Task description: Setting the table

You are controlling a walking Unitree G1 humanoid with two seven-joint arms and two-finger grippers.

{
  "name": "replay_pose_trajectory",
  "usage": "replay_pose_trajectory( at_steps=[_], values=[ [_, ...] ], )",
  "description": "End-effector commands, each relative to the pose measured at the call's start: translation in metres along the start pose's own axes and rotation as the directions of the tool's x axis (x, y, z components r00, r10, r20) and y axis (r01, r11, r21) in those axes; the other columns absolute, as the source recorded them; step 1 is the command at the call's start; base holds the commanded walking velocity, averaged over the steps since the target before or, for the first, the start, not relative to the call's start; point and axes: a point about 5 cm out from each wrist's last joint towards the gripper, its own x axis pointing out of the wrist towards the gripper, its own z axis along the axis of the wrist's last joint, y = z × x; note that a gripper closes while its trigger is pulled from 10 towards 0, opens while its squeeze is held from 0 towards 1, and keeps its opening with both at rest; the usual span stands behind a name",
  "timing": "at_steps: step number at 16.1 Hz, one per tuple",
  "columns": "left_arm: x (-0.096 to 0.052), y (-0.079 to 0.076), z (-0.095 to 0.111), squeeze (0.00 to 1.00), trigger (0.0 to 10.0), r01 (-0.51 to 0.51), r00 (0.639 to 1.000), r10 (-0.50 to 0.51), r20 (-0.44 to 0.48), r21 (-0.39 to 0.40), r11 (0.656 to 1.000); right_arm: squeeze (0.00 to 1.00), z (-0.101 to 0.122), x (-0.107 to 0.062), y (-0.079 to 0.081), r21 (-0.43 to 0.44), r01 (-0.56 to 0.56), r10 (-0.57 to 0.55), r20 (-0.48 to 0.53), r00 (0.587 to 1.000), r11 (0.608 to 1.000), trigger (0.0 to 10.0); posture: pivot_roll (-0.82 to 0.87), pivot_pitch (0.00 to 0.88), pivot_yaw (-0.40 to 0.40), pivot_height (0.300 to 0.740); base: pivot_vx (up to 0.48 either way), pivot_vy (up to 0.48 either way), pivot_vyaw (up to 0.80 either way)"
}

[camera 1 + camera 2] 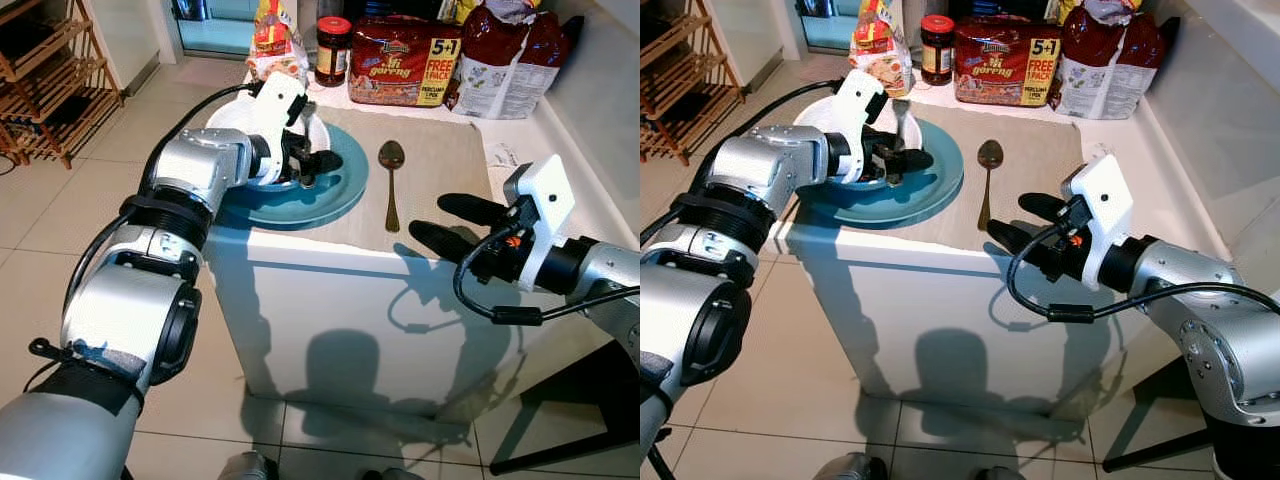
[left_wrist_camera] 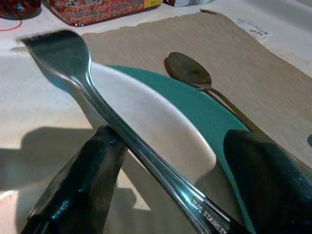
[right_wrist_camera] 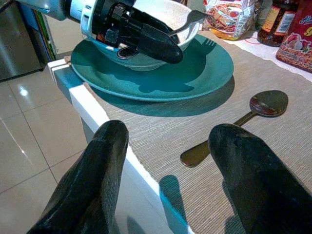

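Your right gripper hangs at the desk's near edge, jaws spread wide with nothing between them, just short of the spoon's handle. On the desk a beige placemat carries a teal plate at its left end, a white bowl sitting on that plate. Your left gripper is over the bowl, jaws open, a fork slantwise between them. Beside the plate lies the spoon, on the mat.
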Motion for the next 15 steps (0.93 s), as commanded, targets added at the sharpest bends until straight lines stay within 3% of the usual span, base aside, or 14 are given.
replay_pose_trajectory(
  at_steps=[1, 15],
  values=[
    [0.0002, -0.0018, 0.0086, 0.0, 0.0, 0.007, 1.0, -0.008, 0.007, 0.022, 1.0, 0.0, 0.0007, -0.0022, 0.0006, -0.021, 0.0, -0.001, -0.007, 1.0, 1.0, 10.0, -0.06, 0.079, -0.014, 0.74, 0.0, 0.0, 0.0],
    [-0.0004, -0.0021, 0.0135, 0.0, 0.0, 0.019, 1.0, -0.019, 0.024, 0.009, 1.0, 0.0, -0.0001, -0.0032, -0.0011, -0.031, 0.01, -0.01, -0.012, 1.0, 0.999, 10.0, -0.06, 0.075, -0.014, 0.74, 0.0, 0.0, 0.0]
  ],
)
